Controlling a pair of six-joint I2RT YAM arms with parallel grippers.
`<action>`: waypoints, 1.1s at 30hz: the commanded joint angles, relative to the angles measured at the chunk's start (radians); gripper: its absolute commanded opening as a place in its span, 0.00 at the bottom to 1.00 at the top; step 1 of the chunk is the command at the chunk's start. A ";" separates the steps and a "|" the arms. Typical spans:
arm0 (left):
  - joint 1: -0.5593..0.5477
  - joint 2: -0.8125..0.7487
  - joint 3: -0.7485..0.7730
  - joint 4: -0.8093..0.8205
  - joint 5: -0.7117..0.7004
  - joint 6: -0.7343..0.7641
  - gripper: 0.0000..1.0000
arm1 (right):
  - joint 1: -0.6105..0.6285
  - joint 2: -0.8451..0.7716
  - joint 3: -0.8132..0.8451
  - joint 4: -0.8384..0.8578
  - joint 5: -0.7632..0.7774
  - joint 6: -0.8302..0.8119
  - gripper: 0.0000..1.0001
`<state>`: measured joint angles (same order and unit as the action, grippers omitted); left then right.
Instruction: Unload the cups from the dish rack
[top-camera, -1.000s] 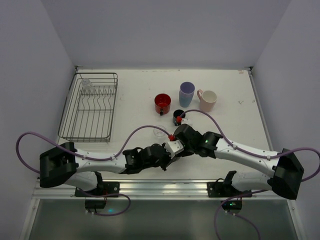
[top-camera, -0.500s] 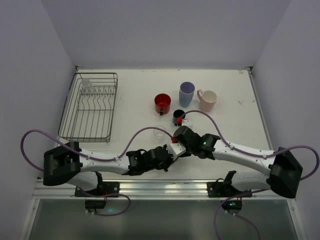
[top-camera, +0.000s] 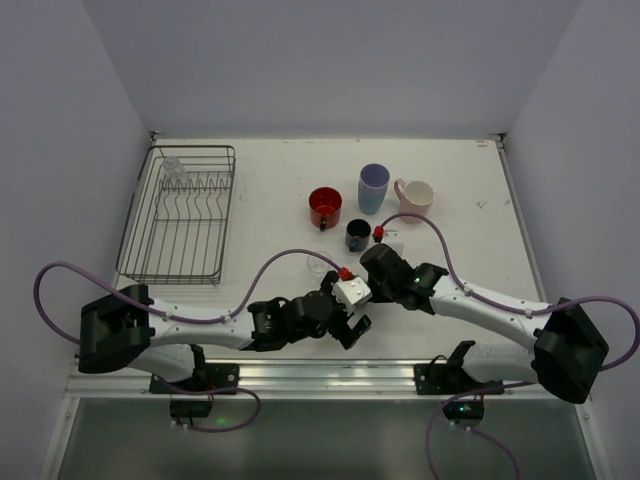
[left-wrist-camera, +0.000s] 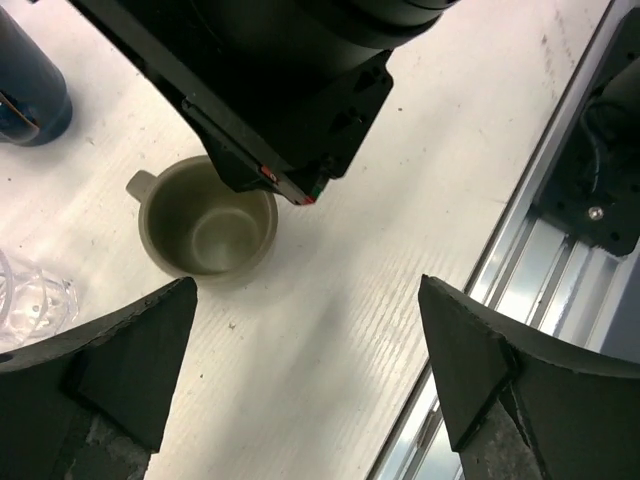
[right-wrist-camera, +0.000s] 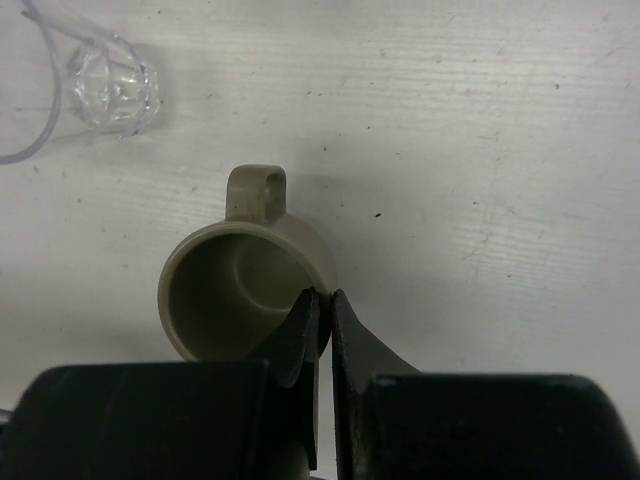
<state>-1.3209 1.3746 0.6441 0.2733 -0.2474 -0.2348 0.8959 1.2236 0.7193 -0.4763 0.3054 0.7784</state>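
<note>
A beige-olive mug is held upright just above the white table, handle pointing away. My right gripper is shut on its near wall, one finger inside the rim and one outside. The left wrist view shows the same mug under the right gripper's black body. My left gripper hangs open and empty, nearer the table's front rail; from above it is spread wide. The arms hide the mug in the top view. The dish rack at the left holds one clear glass in its far corner.
A red mug, a lavender tumbler, a pink mug and a dark blue cup stand at mid-table. A clear glass sits just left of the grippers. The metal rail runs along the near edge.
My left gripper has opened and let go of the beige-olive mug. My right gripper has shut on the mug's wall.
</note>
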 joint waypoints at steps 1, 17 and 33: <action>-0.006 -0.052 0.014 0.079 -0.049 -0.021 0.96 | -0.061 -0.012 -0.001 0.096 0.040 -0.034 0.00; 0.020 -0.496 -0.112 -0.068 -0.331 -0.103 1.00 | -0.379 0.086 0.040 0.219 -0.019 -0.188 0.00; 0.468 -0.596 0.032 -0.402 -0.359 -0.256 1.00 | -0.500 0.223 0.132 0.217 -0.017 -0.220 0.05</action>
<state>-0.9077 0.7586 0.5888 -0.0975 -0.6064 -0.4419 0.3969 1.4273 0.7998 -0.3107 0.2886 0.5648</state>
